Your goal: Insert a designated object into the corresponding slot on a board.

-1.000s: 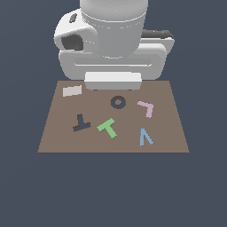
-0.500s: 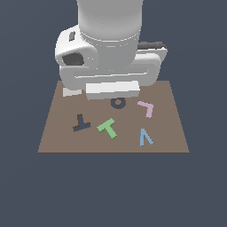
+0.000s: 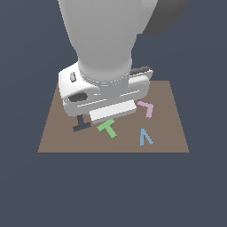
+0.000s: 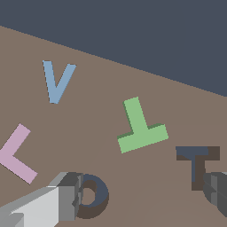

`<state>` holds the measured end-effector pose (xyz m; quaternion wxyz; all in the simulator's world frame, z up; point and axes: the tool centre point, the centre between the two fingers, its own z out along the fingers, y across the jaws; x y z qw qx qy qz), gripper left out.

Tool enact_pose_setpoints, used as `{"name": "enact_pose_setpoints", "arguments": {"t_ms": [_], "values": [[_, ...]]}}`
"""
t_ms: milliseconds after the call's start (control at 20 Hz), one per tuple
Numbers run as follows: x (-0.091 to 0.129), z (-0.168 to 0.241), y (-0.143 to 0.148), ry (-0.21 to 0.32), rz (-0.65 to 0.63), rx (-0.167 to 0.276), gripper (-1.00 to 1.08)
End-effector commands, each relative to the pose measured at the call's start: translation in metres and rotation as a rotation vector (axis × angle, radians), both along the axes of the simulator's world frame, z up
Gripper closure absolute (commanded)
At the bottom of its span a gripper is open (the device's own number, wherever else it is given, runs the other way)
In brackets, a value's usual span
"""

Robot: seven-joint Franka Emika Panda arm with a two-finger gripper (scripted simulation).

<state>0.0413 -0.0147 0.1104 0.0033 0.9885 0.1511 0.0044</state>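
Note:
The light-green T-shaped block (image 3: 107,128) lies flat on the brown board (image 3: 168,133), near its front middle; it also shows in the wrist view (image 4: 141,127). The dark navy T-shaped slot (image 3: 81,124) is to the exterior view's left of it, partly hidden by the arm; the wrist view shows it (image 4: 195,162) too. My gripper (image 4: 142,197) hangs open and empty above the board, behind the green T. One finger (image 4: 66,197) stands by the dark ring, the other finger (image 4: 216,188) by the slot. In the exterior view the hand hides the fingers.
A pink L-shaped piece (image 3: 147,108) and a blue V-shaped piece (image 3: 145,136) lie on the board at the exterior view's right. A dark ring shape (image 4: 92,195) sits by one finger in the wrist view. The arm's white hand (image 3: 104,93) covers the board's back middle.
The arm has come forward and down over the board, now hiding the ring and the back of the board. The pieces have not moved.

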Motion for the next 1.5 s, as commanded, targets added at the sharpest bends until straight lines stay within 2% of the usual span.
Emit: {"name": "enact_pose_setpoints", "arguments": {"t_ms": [0, 350, 650, 1200, 1450], "values": [[0.008, -0.014, -0.001, 0.002, 0.068, 0.002, -0.92], [0.026, -0.043, -0.001, 0.007, 0.216, 0.004, -0.92], [0.036, -0.058, 0.0, 0.01, 0.288, 0.004, -0.92], [0.038, -0.063, 0.001, 0.011, 0.304, 0.004, -0.92], [0.038, -0.077, 0.001, 0.01, 0.304, 0.004, -0.92]]}}
